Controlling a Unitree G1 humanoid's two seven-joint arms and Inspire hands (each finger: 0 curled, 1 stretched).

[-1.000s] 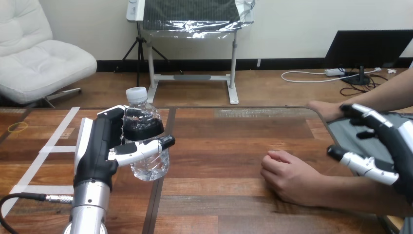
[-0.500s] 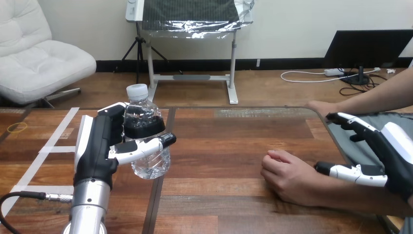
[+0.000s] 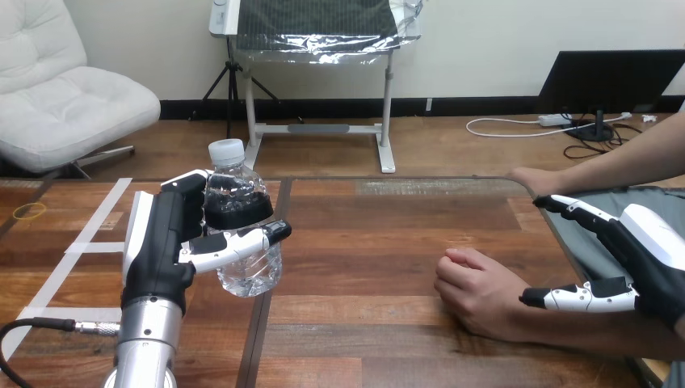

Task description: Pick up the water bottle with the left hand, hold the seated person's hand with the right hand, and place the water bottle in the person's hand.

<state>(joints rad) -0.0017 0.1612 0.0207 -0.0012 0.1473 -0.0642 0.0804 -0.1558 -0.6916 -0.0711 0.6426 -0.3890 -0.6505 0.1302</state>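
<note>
The table (image 3: 388,242) is dark, reddish wooden planking with a seam running toward the viewer just under the water bottle (image 3: 240,234). Strips of white tape (image 3: 97,222) cross the boards to the left of the bottle, and farther left lies a small yellow rubber band (image 3: 31,211).

The left hand (image 3: 165,242) has its fingers and thumb wrapped round the bottle's middle, so part of the clear body is covered; whether the base touches the wood is hard to say. The bottle stands upright, long axis vertical, white cap (image 3: 226,151) on top.

Well to the right of the bottle, the person's hand (image 3: 476,291) rests on the table in a loose fist (knuckles toward the bottle). Farther right, the right hand (image 3: 646,250) is spread wide, its fingers straight and reaching above the person's forearm (image 3: 565,327), its thumb (image 3: 569,297) lying along the forearm's upper side; I cannot tell if it actually touches. That hand's wrist is cut off by the edge.
</note>
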